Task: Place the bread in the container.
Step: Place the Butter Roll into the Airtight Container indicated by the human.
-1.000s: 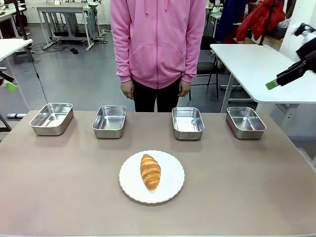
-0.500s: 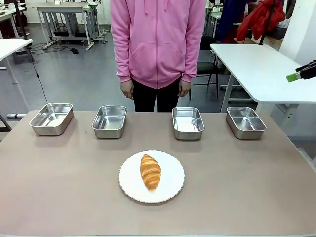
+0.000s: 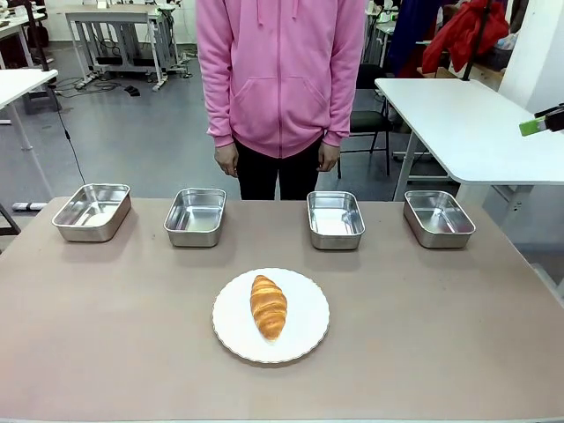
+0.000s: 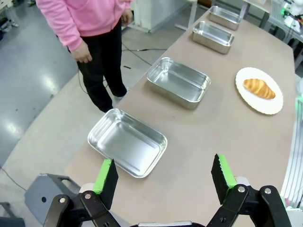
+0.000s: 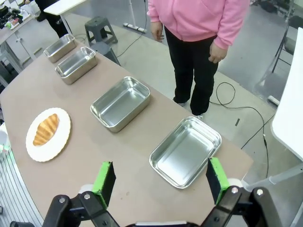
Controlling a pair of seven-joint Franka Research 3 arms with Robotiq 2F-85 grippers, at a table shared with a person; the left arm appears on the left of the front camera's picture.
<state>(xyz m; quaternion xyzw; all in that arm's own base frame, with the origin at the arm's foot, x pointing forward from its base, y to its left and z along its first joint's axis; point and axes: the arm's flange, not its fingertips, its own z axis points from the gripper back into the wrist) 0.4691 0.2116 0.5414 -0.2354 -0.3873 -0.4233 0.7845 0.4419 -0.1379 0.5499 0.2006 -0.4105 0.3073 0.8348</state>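
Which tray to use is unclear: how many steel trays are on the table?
4 trays in a row along the far side: far-left tray, centre-left tray, centre-right tray, far-right tray. None seems hidden.

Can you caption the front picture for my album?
Golden-brown croissant on a round white scalloped plate, four empty shiny rectangular steel trays behind it, person in a pink hoodie beyond.

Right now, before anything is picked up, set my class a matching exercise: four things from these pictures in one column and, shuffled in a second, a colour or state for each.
Column one
1. bread
2. plate
3. leftmost tray
4. left gripper

Column two
A. open, green pads
B. golden-brown, lying on the plate
C. shiny steel, empty
D. white, scalloped edge

Pairs: 1-B, 2-D, 3-C, 4-A.
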